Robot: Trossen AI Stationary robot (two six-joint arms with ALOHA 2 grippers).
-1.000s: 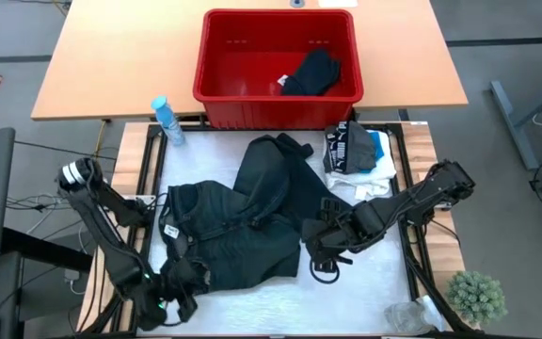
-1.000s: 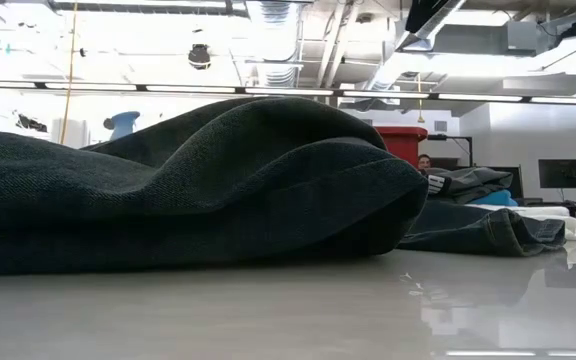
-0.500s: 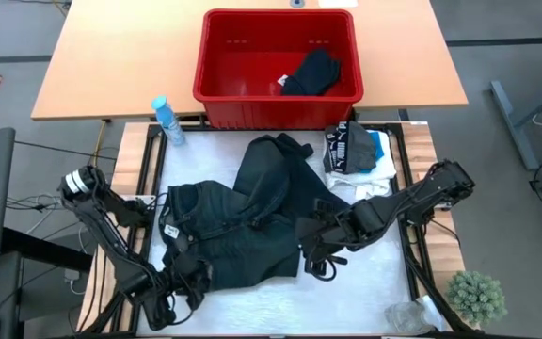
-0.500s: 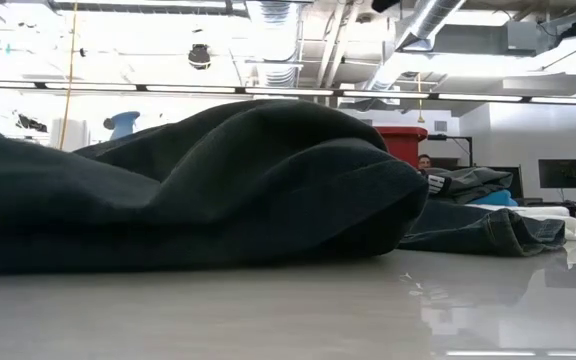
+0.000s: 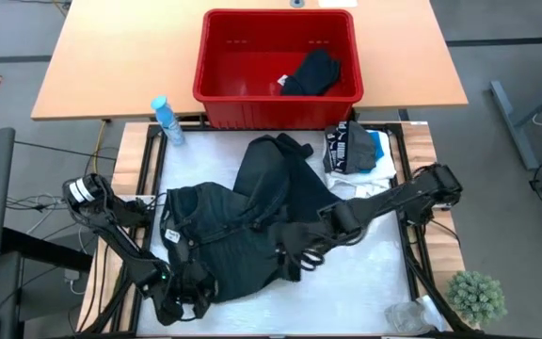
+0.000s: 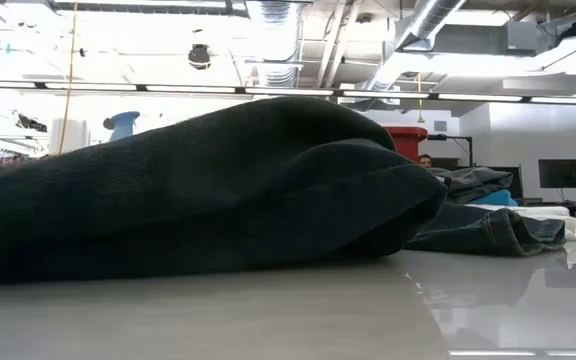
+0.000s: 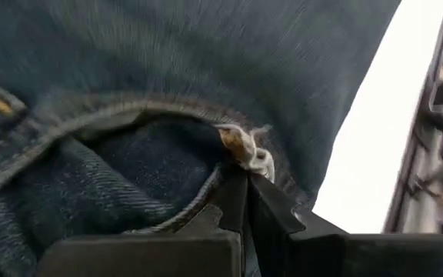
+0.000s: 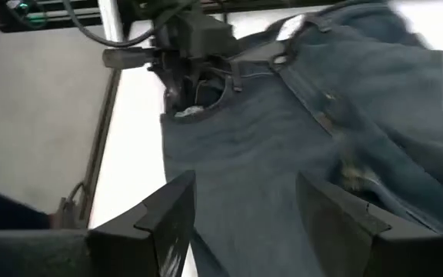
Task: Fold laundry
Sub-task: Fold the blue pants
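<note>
Trousers lie mid-table; left gripper at seven o'clock pinches their pocket edge, right gripper hovers open. Risk: thin pinch slips, spoiling fold.

We find bare tabletop along the near edge, along the right side and in a far left patch. The jeans cover the middle, with both arms over them (left gripper at their near left corner, right gripper at their near right edge). The basket walls off the far side; a folded pile fills the far right corner, a bottle stands far left.
</note>
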